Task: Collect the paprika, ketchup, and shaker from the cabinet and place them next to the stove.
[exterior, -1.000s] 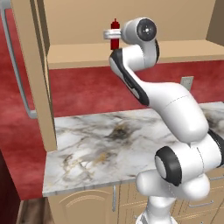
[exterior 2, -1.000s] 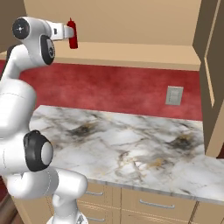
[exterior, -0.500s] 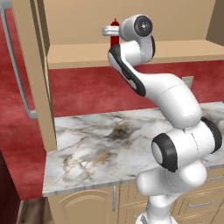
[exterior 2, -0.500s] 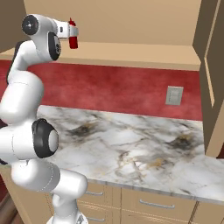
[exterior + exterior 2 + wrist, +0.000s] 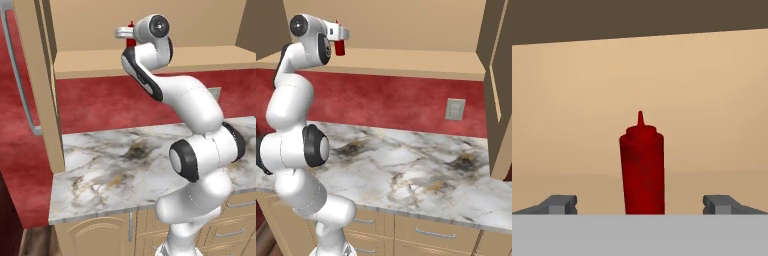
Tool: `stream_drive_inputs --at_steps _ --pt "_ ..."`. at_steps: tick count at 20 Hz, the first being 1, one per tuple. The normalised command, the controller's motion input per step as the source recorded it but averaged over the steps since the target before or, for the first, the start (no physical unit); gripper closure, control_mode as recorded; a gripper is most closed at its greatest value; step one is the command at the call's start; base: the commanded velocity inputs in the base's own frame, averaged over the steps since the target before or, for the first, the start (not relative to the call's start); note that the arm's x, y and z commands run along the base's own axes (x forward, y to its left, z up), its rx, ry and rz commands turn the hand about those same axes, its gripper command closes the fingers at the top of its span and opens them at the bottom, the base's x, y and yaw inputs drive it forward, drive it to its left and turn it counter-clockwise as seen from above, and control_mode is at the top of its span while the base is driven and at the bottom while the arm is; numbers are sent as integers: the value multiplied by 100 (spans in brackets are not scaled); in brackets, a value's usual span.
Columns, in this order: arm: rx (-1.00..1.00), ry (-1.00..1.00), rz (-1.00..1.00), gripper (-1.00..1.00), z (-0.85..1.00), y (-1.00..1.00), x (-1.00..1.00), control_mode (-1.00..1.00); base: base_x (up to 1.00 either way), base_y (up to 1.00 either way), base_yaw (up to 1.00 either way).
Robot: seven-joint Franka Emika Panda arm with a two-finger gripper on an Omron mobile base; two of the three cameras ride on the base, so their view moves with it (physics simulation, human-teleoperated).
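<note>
The arm reached up from the base to the shelf of the open cabinet (image 5: pixel 150 57), its hand (image 5: pixel 640 204) level with the shelf and pointed at the back wall. The hand's two fingers (image 5: pixel 559 204) stood wide apart, one at each side of the hand view, clamped on nothing.

The ketchup (image 5: pixel 642 170) stood upright on the shelf, straight ahead of the hand and midway between the fingers in that view, with a clear gap to each finger. Whether its base had come in between the fingertips or was just beyond them could not be told. In the left base view the ketchup (image 5: pixel 131 40) showed as a sliver of red behind the wrist; in the right base view the ketchup (image 5: pixel 340 47) peeked out below the hand (image 5: pixel 342 33), over the shelf's left part.

Below the cabinet ran a red wall with a pale outlet (image 5: pixel 455 109), and under that the marbled surface (image 5: pixel 421 170). A cabinet door (image 5: pixel 37 75) with a long grey bar handle (image 5: pixel 20 80) stood open at the left of the left base view, and another door (image 5: pixel 497 85) at the right of the right base view.
</note>
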Motion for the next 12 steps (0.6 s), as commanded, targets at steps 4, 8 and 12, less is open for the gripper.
stream_drive_inputs --at_steps 4,8,12 --pt "0 0 0 -100 0 3 36 -100 0 0 0" --pt "0 0 0 -100 0 2 32 -100 0 0 0" --pt "0 0 0 -100 0 0 25 -100 0 0 0"
